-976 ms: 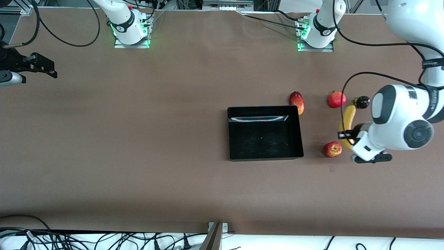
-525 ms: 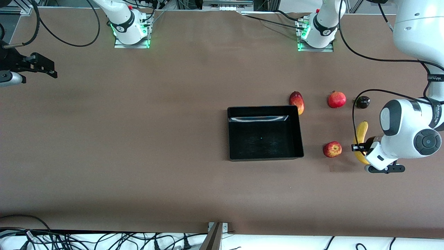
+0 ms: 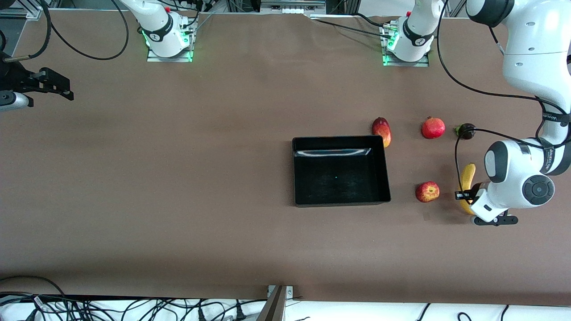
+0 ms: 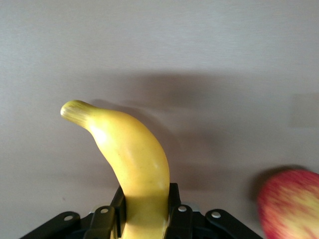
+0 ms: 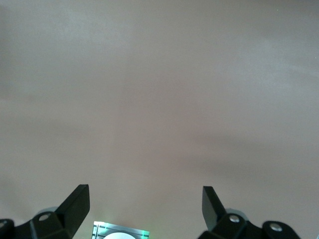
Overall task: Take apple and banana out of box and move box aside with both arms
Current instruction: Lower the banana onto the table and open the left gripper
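Both fruits are out of the box (image 3: 341, 171), which stands empty on the table (image 3: 178, 178). The left gripper (image 4: 144, 219) holds the banana (image 3: 467, 185) in closed jaws over the table, just beside the apple (image 3: 427, 191), probably to lay it down. The right gripper (image 5: 144, 204) waits with wide jaws.

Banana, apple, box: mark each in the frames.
banana (image 4: 134, 159), left wrist view, mid-body above the jaws.
apple (image 3: 427, 191), front view, centre of the fruit.
box (image 3: 341, 203), front view, wall nearest the camera.
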Motion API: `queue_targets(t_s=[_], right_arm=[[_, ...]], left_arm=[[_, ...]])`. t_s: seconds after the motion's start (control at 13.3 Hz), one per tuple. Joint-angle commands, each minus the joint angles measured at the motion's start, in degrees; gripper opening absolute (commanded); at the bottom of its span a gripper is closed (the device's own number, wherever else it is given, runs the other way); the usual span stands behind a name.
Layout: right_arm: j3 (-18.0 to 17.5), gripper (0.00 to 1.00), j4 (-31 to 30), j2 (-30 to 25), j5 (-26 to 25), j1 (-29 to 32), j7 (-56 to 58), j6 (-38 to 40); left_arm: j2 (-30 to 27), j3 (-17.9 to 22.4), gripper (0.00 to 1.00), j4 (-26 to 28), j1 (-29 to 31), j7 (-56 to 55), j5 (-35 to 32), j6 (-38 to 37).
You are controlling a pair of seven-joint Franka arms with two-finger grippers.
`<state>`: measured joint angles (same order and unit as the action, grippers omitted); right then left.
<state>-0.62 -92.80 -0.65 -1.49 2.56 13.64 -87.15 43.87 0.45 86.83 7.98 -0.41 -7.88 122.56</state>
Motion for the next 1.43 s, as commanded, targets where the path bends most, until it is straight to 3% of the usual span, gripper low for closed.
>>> queue_targets(t_s=[0.0, 0.23, 0.3, 0.38, 0.45, 0.98, 1.2, 1.35], right_arm=[[-0.3, 1.00, 0.4, -0.3, 1.0, 0.3, -0.3, 0.8], [-0.3, 1.00, 0.4, -0.3, 1.0, 0.3, -0.3, 0.8], [-0.3, 1.00, 0.4, -0.4, 1.0, 0.3, -0.3, 0.8], [-0.3, 1.00, 0.4, -0.3, 1.0, 0.3, -0.3, 0.8], [-0.3, 1.00, 0.4, -0.3, 1.0, 0.3, -0.3, 0.8], [-0.3, 1.00, 0.4, -0.3, 1.0, 0.3, -0.3, 0.8], [-0.3, 1.00, 0.4, -0.3, 1.0, 0.3, -0.3, 0.8], [-0.3, 1.00, 0.4, -0.3, 1.1, 0.3, -0.3, 0.8]], left_arm=[[0.6, -0.1, 0.00, 0.5, 0.3, 0.5, -1.5, 2.8], [0.6, -0.1, 0.00, 1.1, 0.2, 0.2, -1.5, 2.9], [0.7, -0.1, 0.21, 1.0, 0.2, 0.8, -1.5, 2.9], [0.7, 0.0, 0.84, 1.0, 0.1, 0.8, -1.6, 2.9], [0.7, -0.1, 1.00, 1.0, 0.0, 0.8, -1.6, 2.9], [-4.6, 0.3, 1.00, 1.0, -1.4, 1.2, -1.4, -2.4], [-9.6, 0.8, 1.00, 1.3, -2.3, 0.9, -0.6, -7.0], [-15.4, 0.8, 1.00, 5.0, -4.5, 0.0, -0.5, -8.7]])
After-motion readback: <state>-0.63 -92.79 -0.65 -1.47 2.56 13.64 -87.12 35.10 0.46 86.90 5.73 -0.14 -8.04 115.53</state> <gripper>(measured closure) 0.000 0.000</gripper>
